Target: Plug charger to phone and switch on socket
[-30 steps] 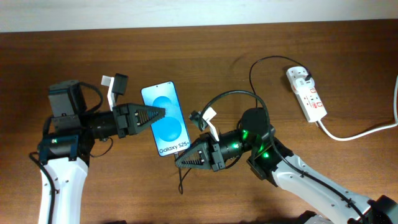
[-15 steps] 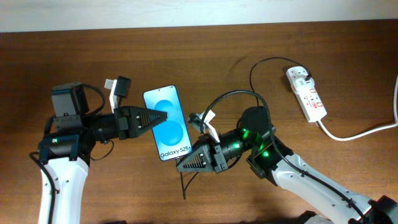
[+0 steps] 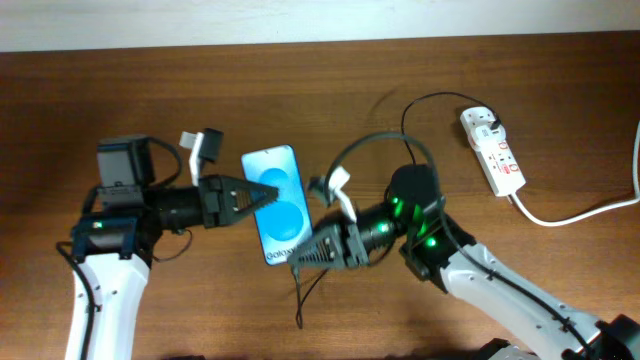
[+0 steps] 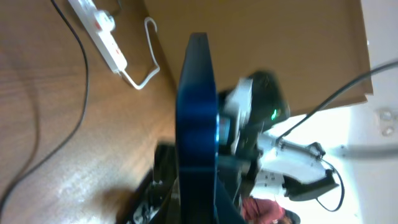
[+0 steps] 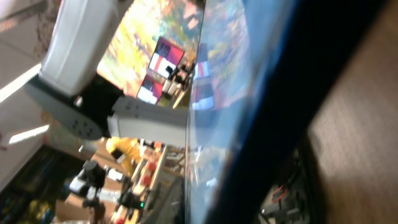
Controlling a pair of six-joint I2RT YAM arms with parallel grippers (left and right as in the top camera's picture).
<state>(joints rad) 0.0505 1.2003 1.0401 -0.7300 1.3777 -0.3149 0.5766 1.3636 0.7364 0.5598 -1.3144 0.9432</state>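
Alignment matters: w/ left gripper (image 3: 262,192) pinching phone (image 3: 285,215) by left edge at centre and right gripper (image 3: 303,255) at its near end (can't tell if spread or pinching), you should keep the plugged-in charger (image 3: 405,118) tip square to that end, no twist.

Evenly lit and sharp from overhead, soft shadows; dim, blurred at left wrist; smeared at right wrist, reflections across phone (image 5: 249,93).

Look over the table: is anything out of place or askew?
The phone is not lying flat: the left gripper holds it tilted off the table, and the left wrist view shows it edge-on. Nothing looks spilled or damaged.
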